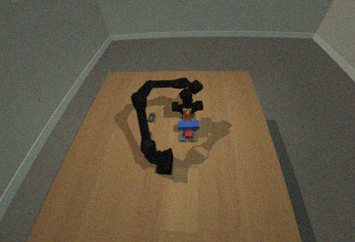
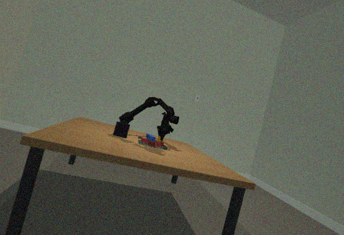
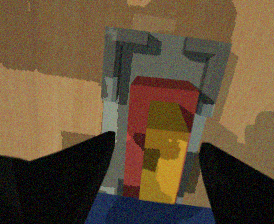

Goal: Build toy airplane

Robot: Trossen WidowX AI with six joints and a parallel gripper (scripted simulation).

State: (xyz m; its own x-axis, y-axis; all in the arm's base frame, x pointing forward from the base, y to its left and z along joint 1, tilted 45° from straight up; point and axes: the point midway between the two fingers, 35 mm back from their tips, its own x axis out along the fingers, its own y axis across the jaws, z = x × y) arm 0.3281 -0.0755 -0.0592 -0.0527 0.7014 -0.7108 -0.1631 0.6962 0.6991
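The red fuselage [image 1: 188, 134] [image 3: 163, 91] lies lengthwise in the grey jig cradle [image 3: 109, 65] and looks flat. The blue wing [image 1: 188, 125] [image 2: 150, 138] [image 3: 148, 212] lies across its top. The yellow tail fin [image 1: 187, 112] [image 3: 163, 160] stands upright on the fuselage near its tail end. In the wrist view it looks a little right of the fuselage's middle line. Its tab and socket are hidden, so its seating depth cannot be told. My gripper [image 2: 160, 138] [image 3: 157, 143] is open, its fingers low on either side of the fin, with gaps on both sides.
A small grey holder [image 1: 152, 117] lies on the wooden table [image 1: 236, 182] left of the jig in the top view. The arm's links arch around that side, and its base [image 1: 165, 162] [image 2: 121, 129] stands beyond the jig's nose end.
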